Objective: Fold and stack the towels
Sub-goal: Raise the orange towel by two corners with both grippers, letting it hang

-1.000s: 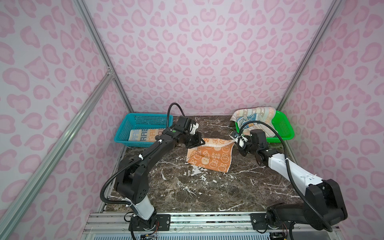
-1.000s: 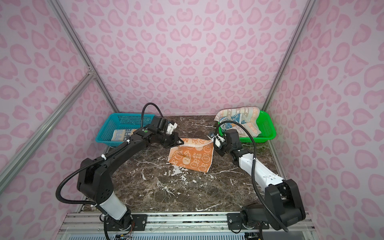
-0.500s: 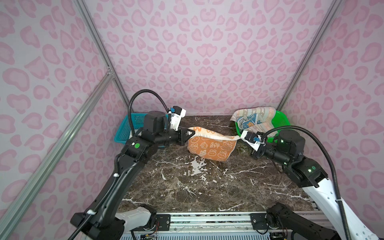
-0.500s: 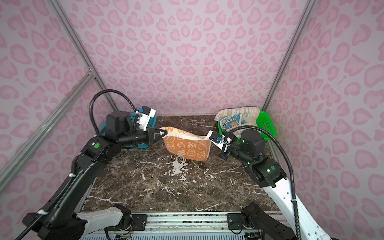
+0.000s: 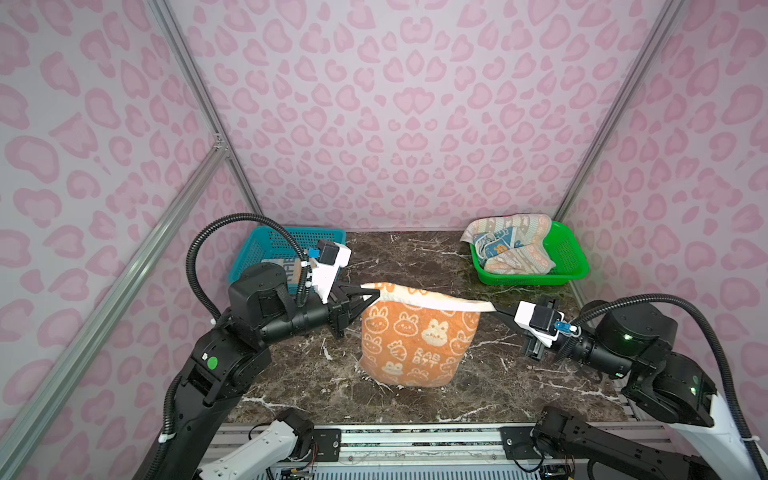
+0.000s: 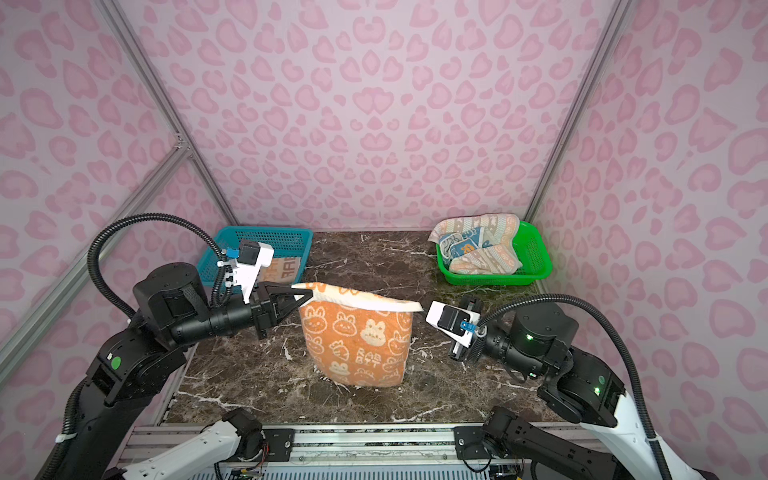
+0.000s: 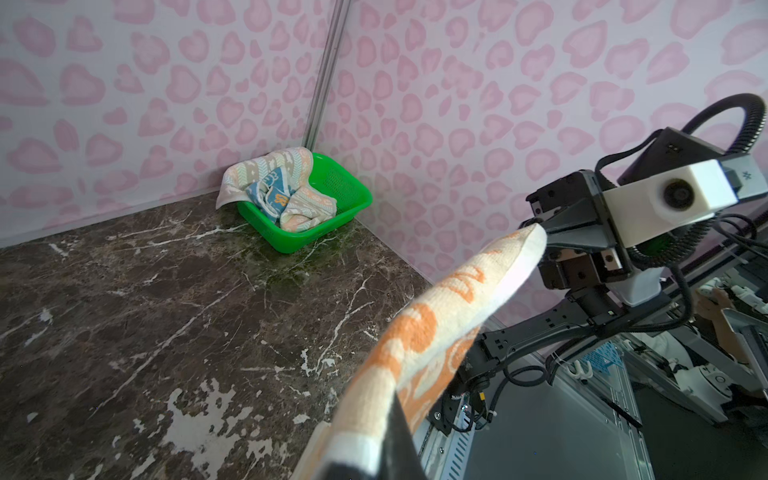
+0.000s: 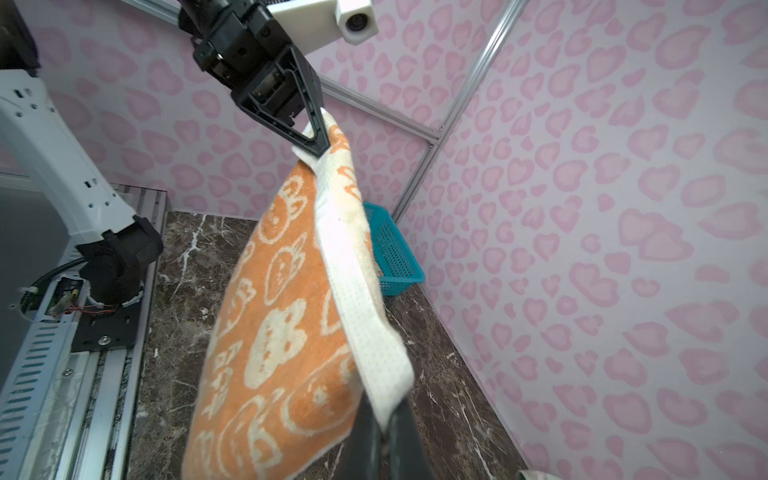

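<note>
Left gripper point(image 5: 376, 292): we see its black fingers clenched on one top corner of the orange terry towel with cream rabbit faces point(image 5: 419, 345).
Right gripper point(image 5: 498, 310): pinched tight on the opposite top corner.
Orange towel: hangs stretched between our two grippers over the dark marble tabletop point(image 5: 299, 374); we cannot tell whether its lower edge touches.
Green perforated plastic basket point(image 5: 575, 259): far right corner, holding the crumpled peach-grey chevron towel point(image 5: 528, 226) and the blue lettered towel point(image 5: 496, 245).
Blue perforated plastic basket point(image 5: 266, 245): far left corner, with the orange-and-grey lettered towel point(image 6: 284, 270) inside.
</note>
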Tool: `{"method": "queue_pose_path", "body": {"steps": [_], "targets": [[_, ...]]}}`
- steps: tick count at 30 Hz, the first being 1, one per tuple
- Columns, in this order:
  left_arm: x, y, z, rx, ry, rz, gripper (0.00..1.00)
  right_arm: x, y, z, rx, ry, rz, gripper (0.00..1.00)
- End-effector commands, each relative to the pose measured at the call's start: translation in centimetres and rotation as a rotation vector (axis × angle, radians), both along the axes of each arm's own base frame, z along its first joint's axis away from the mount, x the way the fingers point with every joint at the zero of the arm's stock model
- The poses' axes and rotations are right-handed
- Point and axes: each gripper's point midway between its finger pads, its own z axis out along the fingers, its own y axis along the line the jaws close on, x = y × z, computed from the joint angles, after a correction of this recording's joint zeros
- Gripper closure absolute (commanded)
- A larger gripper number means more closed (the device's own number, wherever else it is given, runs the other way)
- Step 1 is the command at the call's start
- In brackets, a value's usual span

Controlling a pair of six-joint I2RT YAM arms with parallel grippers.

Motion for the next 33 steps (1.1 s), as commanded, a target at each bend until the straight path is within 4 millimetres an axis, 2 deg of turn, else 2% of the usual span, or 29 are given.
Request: {"method": "queue_pose_path", "body": {"steps": [1,6,8,13,17,19,22,25,29,33], "targets": [[3.5,0.3,-1.3,0.028,0.031,0.138,0.97,3.9,-0.9,-1.0,-0.034,0.009,-0.179,1.0],[10.4,0.0,-6.0,0.093,0.157,0.248,0.97,12.3,-2.8,-5.0,0.017,0.259,-0.288,1.0],[13.4,-0.1,-7.5,0.09,0.194,0.275,0.97,15.6,-3.5,-6.9,0.021,0.303,-0.321,1.0],[21.0,-0.3,-12.5,0.123,0.303,0.3,0.97,23.9,-3.2,-12.0,-0.046,0.401,-0.351,1.0],[25.5,-1.0,-16.6,0.136,0.375,0.286,0.97,29.2,-2.6,-16.3,-0.108,0.477,-0.373,1.0],[27.4,-1.3,-18.1,0.124,0.408,0.269,0.97,31.4,-2.2,-17.2,-0.113,0.498,-0.362,1.0],[29.7,-1.4,-19.9,0.122,0.436,0.264,0.97,33.5,-1.6,-18.7,-0.137,0.525,-0.338,1.0],[30.9,-1.5,-20.1,0.118,0.436,0.257,0.97,34.4,-1.0,-18.9,-0.157,0.502,-0.322,1.0],[30.0,-2.2,-16.5,0.087,0.361,0.182,0.97,33.1,-0.5,-16.1,-0.134,0.434,-0.278,1.0],[26.9,-2.2,-11.7,0.07,0.264,0.113,0.97,29.4,-0.4,-11.0,-0.086,0.352,-0.221,1.0]]}}
